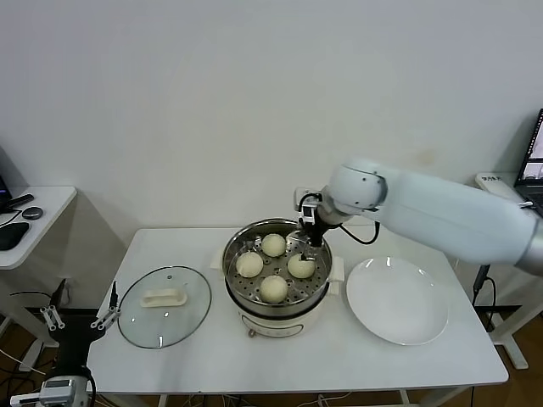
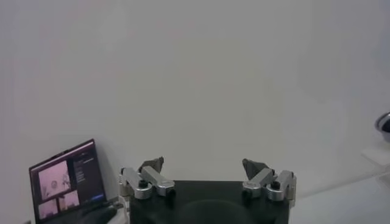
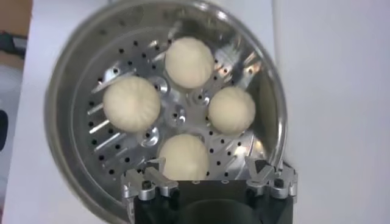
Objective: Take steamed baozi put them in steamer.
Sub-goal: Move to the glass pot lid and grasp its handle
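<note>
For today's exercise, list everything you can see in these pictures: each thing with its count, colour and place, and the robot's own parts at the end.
steamed baozi: four, cream-white, all on the perforated tray inside the steamer.
steamer: one, shiny steel pot on a cream-white base, middle of the table.
glass lid: one, clear with a white handle, flat on the table left of the steamer.
plate: one, white, bare, on the table right of the steamer.
table: one, white.
laptop: one, screen lit, seen in the left wrist view.
right gripper: open, over the steamer beside the right-hand bun.
left gripper: open, held high, off the table's left edge.
</note>
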You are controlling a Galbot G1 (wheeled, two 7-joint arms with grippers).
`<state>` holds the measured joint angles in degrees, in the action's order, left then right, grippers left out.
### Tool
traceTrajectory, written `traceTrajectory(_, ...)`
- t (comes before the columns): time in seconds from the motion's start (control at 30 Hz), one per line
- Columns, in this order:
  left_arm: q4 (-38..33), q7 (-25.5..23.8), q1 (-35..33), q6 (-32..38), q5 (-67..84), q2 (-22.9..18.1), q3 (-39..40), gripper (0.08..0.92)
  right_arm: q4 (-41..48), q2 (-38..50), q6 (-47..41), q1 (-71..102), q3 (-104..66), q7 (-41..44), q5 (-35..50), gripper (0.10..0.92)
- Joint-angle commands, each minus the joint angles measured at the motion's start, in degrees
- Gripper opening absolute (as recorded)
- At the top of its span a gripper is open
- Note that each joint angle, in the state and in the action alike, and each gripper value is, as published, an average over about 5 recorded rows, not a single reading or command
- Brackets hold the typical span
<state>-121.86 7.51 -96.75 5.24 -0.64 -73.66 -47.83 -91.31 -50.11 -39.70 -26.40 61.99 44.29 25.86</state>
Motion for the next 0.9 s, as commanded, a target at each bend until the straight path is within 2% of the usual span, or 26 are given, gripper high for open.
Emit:
traceTrajectory(0.03,-0.8,-0.3,-0.4,1.0,0.2,-0.1,0.1,0.823,-13.1,15.7,11.4,21.1,-19.7,-27.7,3.1,0.823)
traceTrajectory(0.13,-1.0,-0.6,-0.6,1.6,0.2,-0.3,0.3,0.823,-14.9,18.6,18.6,38.1,-33.0,-35.4,-1.1,0.823)
traceTrajectory(0.33,-1.3,-1.1,-1.0,2.6,0.2,-0.9,1.2,0.823,-16.0,15.8,34.1,72.3,-61.9,-39.7,-11.4,0.823)
traceTrajectory(0.5,-1.8,-1.3,-1.7,4.2,0.2,-1.7,2.2,0.823,-15.5,4.4,48.9,94.8,-83.3,-38.3,-22.0,0.823)
traceTrajectory(0.7,-0.7,-1.1,-3.6,7.7,-1.3,-1.8,3.6,0.823,-18.3,-14.6,60.6,106.8,-101.1,-34.9,-35.7,0.823)
traceTrajectory(0.8,0.1,-0.6,-4.2,8.3,-3.3,-1.4,4.2,0.823,-20.0,-22.3,62.5,110.1,-106.0,-32.7,-36.9,0.823)
traceTrajectory(0.9,1.0,0.6,-4.8,8.2,-6.9,-0.8,5.0,0.823,-21.1,-27.1,61.6,113.7,-109.9,-31.5,-33.8,0.823)
